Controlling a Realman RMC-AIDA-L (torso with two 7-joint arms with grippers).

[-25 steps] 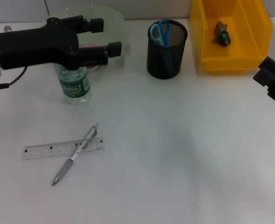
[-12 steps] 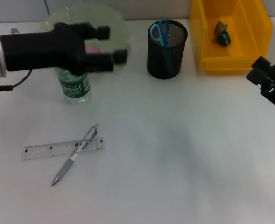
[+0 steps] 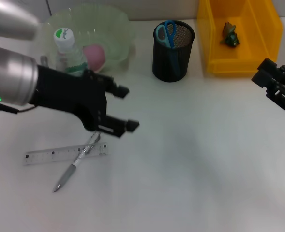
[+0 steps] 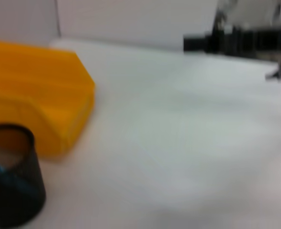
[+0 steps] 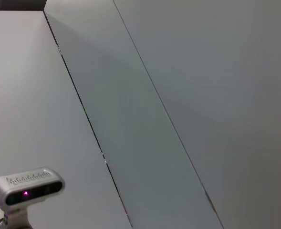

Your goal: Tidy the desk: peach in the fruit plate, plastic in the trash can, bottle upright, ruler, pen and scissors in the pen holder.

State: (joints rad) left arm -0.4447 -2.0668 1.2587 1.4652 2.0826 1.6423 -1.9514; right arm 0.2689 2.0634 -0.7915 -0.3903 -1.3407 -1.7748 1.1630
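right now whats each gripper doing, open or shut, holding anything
Left gripper: open, holding nothing, above the table near the pen and ruler.
Right gripper: at the table's right edge; opening cannot be told, holding nothing.

My head camera looks down on the desk (image 3: 190,183). My left wrist camera sits low, facing the pen holder (image 4: 11,181) and yellow bin (image 4: 40,105), at 12 and 1 o'clock from the head. My right wrist camera faces a wall (image 5: 202,95).

Pen (image 3: 78,161) across ruler (image 3: 50,155); bottle (image 3: 67,52) upright.
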